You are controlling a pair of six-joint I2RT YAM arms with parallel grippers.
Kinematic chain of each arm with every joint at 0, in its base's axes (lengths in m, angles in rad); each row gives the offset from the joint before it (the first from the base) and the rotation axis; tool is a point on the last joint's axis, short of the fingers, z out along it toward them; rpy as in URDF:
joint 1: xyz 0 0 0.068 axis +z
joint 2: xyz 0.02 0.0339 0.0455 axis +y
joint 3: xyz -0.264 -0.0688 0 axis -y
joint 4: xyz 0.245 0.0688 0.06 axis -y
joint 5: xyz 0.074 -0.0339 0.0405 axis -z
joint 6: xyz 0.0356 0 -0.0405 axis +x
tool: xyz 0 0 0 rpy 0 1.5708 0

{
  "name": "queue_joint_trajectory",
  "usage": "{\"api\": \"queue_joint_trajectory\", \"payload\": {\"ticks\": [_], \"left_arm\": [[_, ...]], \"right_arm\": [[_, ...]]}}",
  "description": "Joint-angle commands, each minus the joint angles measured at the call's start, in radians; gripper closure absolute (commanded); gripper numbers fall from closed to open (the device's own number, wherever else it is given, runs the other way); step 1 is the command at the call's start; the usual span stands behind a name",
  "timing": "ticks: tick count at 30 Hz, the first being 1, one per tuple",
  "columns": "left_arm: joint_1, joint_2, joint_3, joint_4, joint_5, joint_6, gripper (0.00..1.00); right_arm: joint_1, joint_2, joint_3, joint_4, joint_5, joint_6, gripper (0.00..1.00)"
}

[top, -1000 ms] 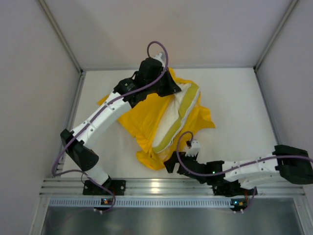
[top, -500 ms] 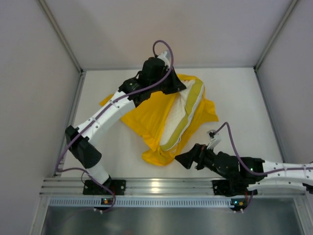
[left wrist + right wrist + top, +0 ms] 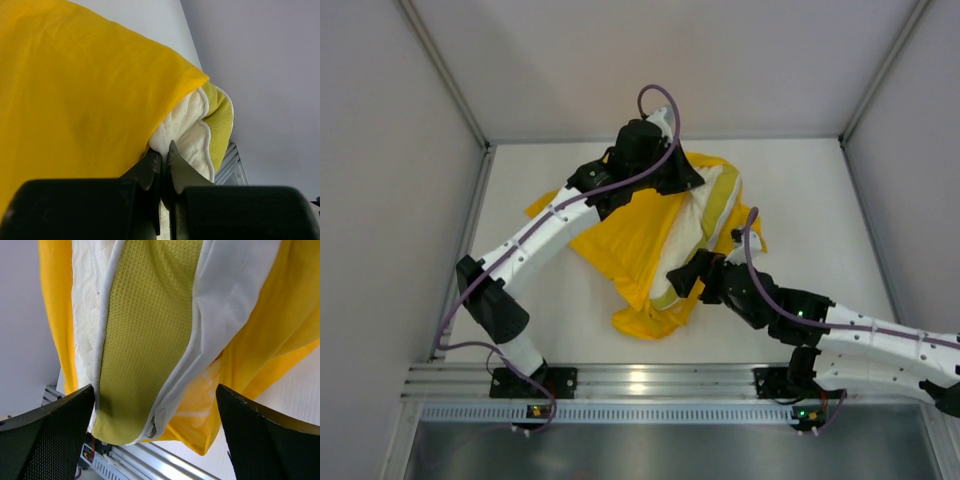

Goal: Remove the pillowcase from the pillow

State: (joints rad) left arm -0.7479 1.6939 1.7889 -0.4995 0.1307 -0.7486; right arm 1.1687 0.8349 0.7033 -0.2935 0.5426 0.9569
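Observation:
The cream pillow (image 3: 692, 222), with an olive-yellow mesh side band, stands on edge, half out of the bright yellow pillowcase (image 3: 620, 240). My left gripper (image 3: 672, 180) is at the pillow's far end. In the left wrist view this gripper (image 3: 164, 154) is shut on the pillow's cream corner (image 3: 187, 127), beside the pillowcase's edge (image 3: 75, 90). My right gripper (image 3: 682, 275) is open at the pillow's near end. In the right wrist view its fingers (image 3: 55, 435) stand wide apart around the band (image 3: 145, 325), not touching it. The pillowcase (image 3: 270, 330) hangs on both sides of the pillow.
The white table (image 3: 810, 200) is bounded by grey walls on three sides. A metal rail (image 3: 640, 380) runs along the near edge, just below the pillowcase's lower corner (image 3: 645, 325). A small zipper pull (image 3: 150, 430) shows at the pillow's lower end.
My right arm has swung from the near edge up to the pillow's near end with its gripper open. My left gripper has drawn the pillow's far end slightly right, and the pillowcase along with it.

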Motion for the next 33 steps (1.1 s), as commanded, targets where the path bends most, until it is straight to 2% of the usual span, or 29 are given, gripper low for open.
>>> {"api": "queue_joint_trajectory", "payload": {"ticks": [1,10,18,21,26,28,30,31,32,33], "left_arm": [[-0.010,-0.034,0.027,0.157,0.014,0.015,1.00],[-0.010,-0.037,0.024,0.157,0.020,0.011,1.00],[-0.016,-0.045,0.021,0.159,0.023,0.006,1.00],[-0.018,-0.053,0.018,0.161,0.024,0.006,1.00],[-0.022,-0.059,0.012,0.161,0.032,0.005,1.00],[-0.024,-0.063,0.006,0.161,0.029,0.006,1.00],[-0.024,-0.074,-0.003,0.161,0.026,0.017,1.00],[-0.024,-0.077,-0.016,0.159,0.023,0.040,1.00],[-0.024,-0.086,-0.023,0.157,0.018,0.051,0.59],[-0.024,-0.092,-0.034,0.142,0.011,0.063,0.27]], "right_arm": [[-0.021,0.020,0.036,0.056,-0.061,-0.035,0.01],[-0.046,0.023,-0.054,0.266,-0.155,-0.035,0.01],[-0.057,0.075,-0.073,0.283,-0.133,-0.024,0.01],[-0.066,0.064,-0.108,0.356,-0.122,-0.024,0.00],[-0.093,0.089,-0.142,0.436,-0.127,-0.020,0.12],[-0.095,0.090,-0.166,0.488,-0.133,-0.036,0.45],[-0.106,0.087,-0.171,0.487,-0.133,-0.043,1.00],[-0.109,0.076,-0.179,0.487,-0.139,-0.046,1.00],[-0.115,0.066,-0.182,0.487,-0.145,-0.053,1.00],[-0.115,0.041,-0.186,0.476,-0.142,-0.055,1.00]]}}
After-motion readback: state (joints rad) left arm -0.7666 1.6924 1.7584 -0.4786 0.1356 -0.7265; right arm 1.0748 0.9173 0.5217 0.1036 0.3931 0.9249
